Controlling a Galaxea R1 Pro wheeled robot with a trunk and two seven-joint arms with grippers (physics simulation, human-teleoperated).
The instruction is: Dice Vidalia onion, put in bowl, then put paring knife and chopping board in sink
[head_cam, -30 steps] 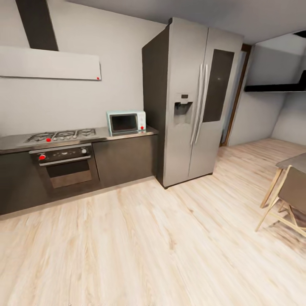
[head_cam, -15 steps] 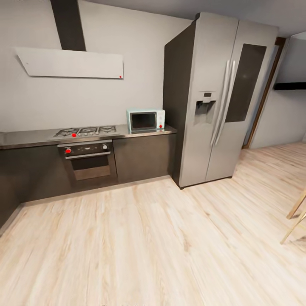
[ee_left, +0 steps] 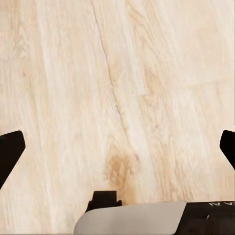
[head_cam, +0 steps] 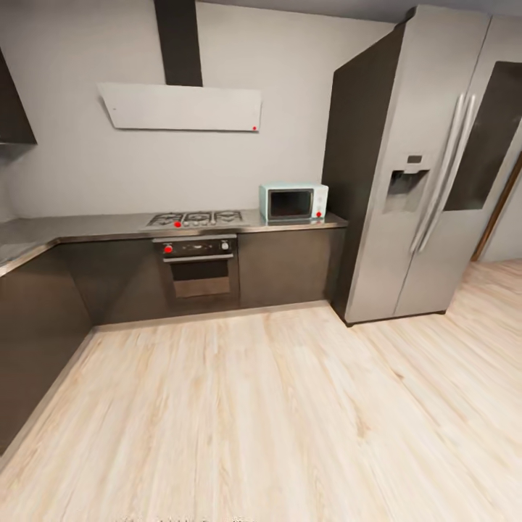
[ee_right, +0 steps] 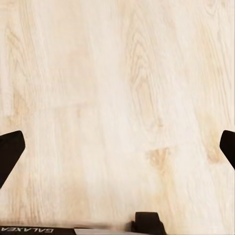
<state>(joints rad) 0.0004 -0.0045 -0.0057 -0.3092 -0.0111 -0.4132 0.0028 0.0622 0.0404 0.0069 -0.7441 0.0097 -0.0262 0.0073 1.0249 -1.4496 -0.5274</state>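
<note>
The onion, sink, chopping board, paring knife and bowl are out of view. My left gripper (ee_left: 117,149) is open, its dark fingertips (ee_left: 10,152) spread wide at the frame's edges, with pale wooden floor between them. My right gripper (ee_right: 117,149) is open as well, its fingertips (ee_right: 10,152) far apart over the same floor, holding nothing.
Ahead stands a dark counter (head_cam: 109,226) with a hob (head_cam: 194,217), an oven (head_cam: 197,264) and a pale-blue microwave (head_cam: 293,201). A tall steel fridge (head_cam: 428,167) rises at the right. A cabinet run (head_cam: 29,326) comes forward along the left. Wooden floor (head_cam: 275,413) lies open in front.
The head view has swung left: counter, microwave and fridge have slid rightward in the picture, the table and chair have left it, and a left-hand cabinet run has come in.
</note>
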